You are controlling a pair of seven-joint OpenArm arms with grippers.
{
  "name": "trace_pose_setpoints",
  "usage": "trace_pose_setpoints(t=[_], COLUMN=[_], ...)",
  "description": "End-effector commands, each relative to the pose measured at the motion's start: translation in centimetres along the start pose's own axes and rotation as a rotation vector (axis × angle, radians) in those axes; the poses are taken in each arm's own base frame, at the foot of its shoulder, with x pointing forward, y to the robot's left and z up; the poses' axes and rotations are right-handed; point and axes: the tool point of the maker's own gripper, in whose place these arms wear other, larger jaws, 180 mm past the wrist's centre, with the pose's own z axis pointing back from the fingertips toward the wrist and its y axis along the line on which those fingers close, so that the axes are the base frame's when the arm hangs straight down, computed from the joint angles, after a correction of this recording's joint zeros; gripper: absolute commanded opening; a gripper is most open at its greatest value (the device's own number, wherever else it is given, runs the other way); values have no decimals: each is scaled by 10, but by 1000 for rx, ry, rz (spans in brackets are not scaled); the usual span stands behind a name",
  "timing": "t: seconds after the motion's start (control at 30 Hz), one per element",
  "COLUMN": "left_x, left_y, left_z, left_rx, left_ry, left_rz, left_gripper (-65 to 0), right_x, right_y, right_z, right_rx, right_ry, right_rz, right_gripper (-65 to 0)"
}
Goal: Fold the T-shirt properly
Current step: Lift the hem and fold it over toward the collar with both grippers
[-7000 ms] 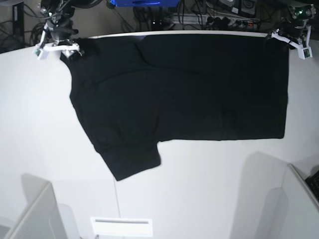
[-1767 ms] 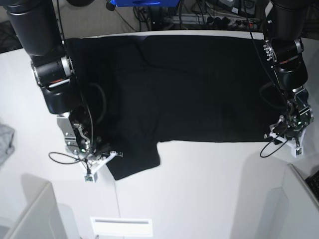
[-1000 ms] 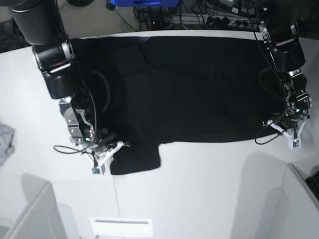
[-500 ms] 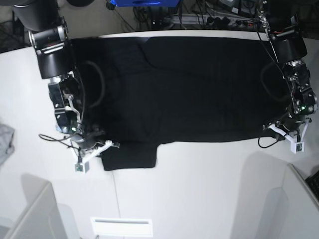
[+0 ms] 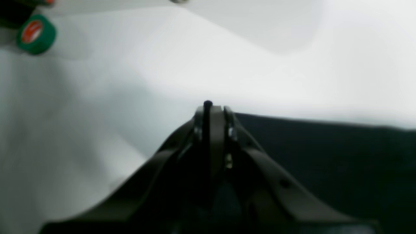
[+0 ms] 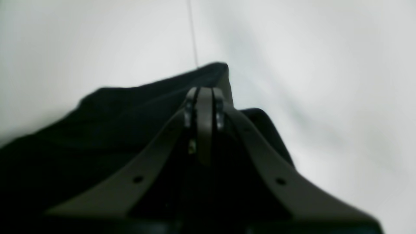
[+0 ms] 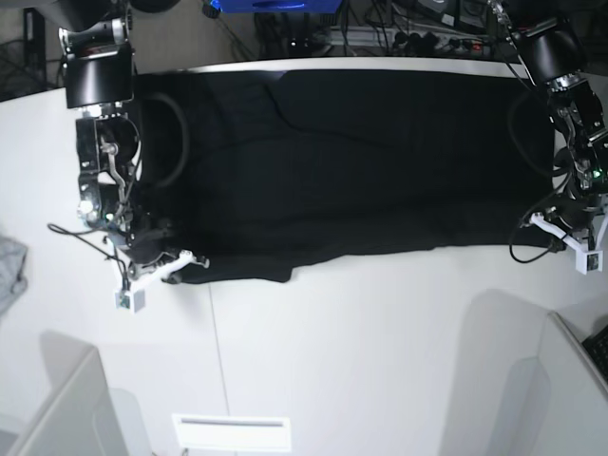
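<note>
One black T-shirt (image 7: 351, 161) is lying partly on the white bench (image 7: 380, 361) with its near edge held up, its long axis running across the base view from arm to arm. Two claws are pinching its near edge: the right claw (image 7: 176, 264) clamped tight on the sleeve corner, the left claw (image 7: 560, 228) clamped on the opposite hem corner. The cloth is stretching away from both toward the far edge.

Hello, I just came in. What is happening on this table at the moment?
A two-armed robot is folding a large black cloth T-shirt spread across the white table. The right gripper pinches the sleeve end at the near edge, and the left gripper holds the opposite near corner, both with jaws shut on the cloth. The shirt lies as a long, mostly flat band with its near edge held up.
</note>
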Motion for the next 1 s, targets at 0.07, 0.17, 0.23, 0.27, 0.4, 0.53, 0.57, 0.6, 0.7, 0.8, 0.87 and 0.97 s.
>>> trace_pose_setpoints(t=[0.07,0.17,0.23,0.27,0.4,0.53,0.57,0.6,0.7,0.8,0.87,0.97], left_x=[17,6,-2,-6,-16,-20,-21,-20,-18,-17,-20,-20], left_y=[6,5,5,5,4,0,0,-1,-4,-6,-6,-9], left_z=[13,18,21,23,29,35,37,39,44,48,49,50], left_rx=[18,19,19,20,20,16,15,15,12,10,11,-4], left_ry=[-56,-38,-21,-15,4,3,4,2,-9,-16,-10,-10], left_rz=[-38,-57,-69,-74,-95,-114,-119,-125,-143,-155,-161,-178], left_gripper=[-650,-650,-650,-650,-650,-650,-650,-650,-650,-650,-650,-650], right_x=[20,17,13,10,0,-7,-10,-12,-20,-28,-34,-42], right_y=[-2,-5,-8,-8,-6,-5,-5,-4,-1,0,0,1], right_z=[16,27,35,40,54,70,74,77,85,91,94,96], right_rx=[4,2,-2,-2,6,8,9,9,14,14,14,25], right_ry=[-57,-49,-47,-44,-35,-28,-24,-18,-12,-4,5,21], right_rz=[0,-14,-19,-20,-38,-81,-84,-83,-78,-73,-74,-91], right_gripper=[-650,-650,-650,-650,-650,-650,-650,-650,-650,-650,-650,-650])
